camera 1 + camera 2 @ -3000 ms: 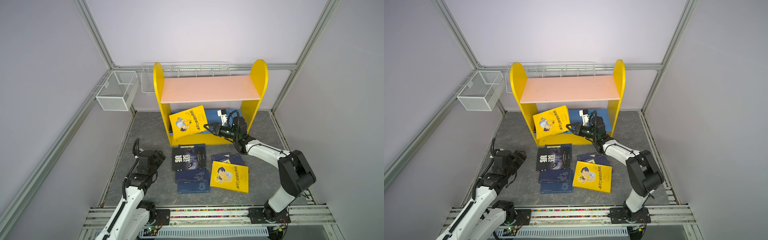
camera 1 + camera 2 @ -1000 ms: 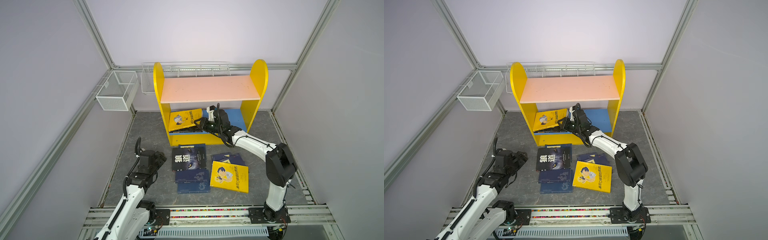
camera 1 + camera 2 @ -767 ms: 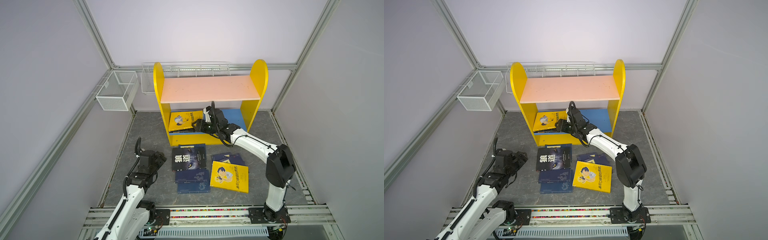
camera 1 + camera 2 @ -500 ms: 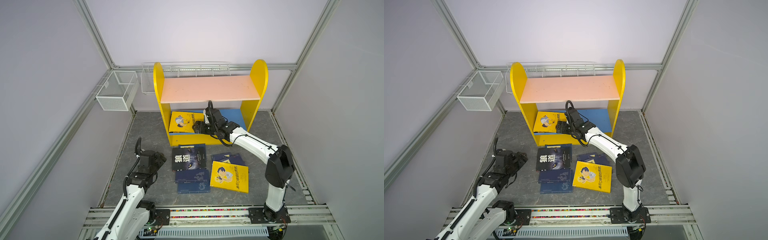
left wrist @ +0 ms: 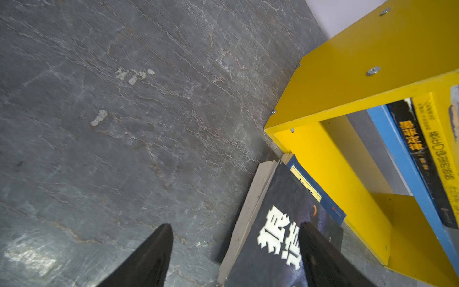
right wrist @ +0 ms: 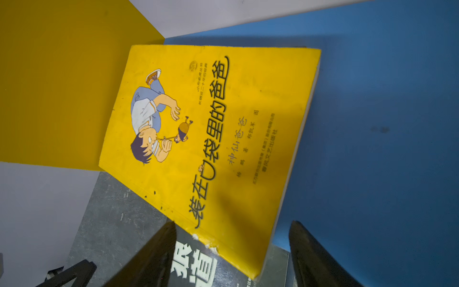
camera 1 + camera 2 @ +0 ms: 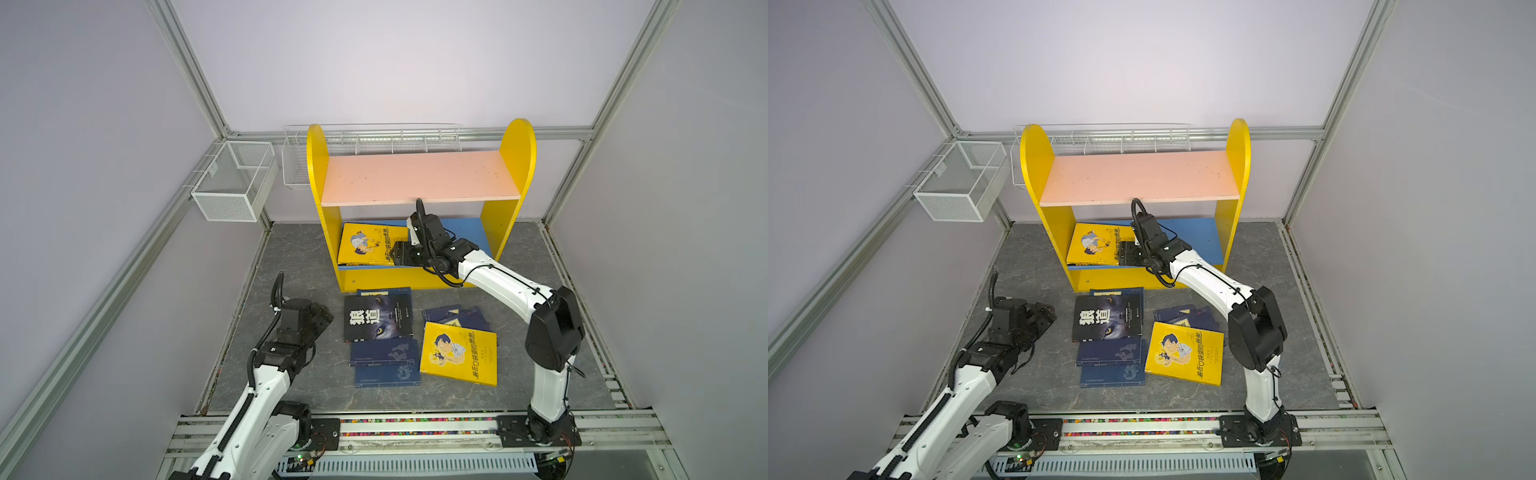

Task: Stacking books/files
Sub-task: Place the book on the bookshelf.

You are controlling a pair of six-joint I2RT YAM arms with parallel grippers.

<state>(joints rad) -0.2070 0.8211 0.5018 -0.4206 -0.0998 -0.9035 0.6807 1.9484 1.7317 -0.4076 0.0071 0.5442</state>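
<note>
Grey stone-patterned desk (image 7: 291,257) is occupied by a yellow bookcase (image 7: 318,166); at the left end of its blue lower shelf (image 7: 473,237) the yellow cartoon-boy book (image 7: 370,245) is laid (atop a black book (image 5: 412,139)). Release is judged done: right gripper (image 7: 395,254) spread, empty; left gripper (image 7: 325,318) likewise. Clean withdrawal is needed next.

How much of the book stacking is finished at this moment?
Done: a yellow book lies on a black book on the lower shelf. In hand: nothing; the right pincer stands open at that book's edge, the left pincer open over the floor. Left: the black wolf book, the second yellow book and several navy books lie scattered on the floor.
</note>
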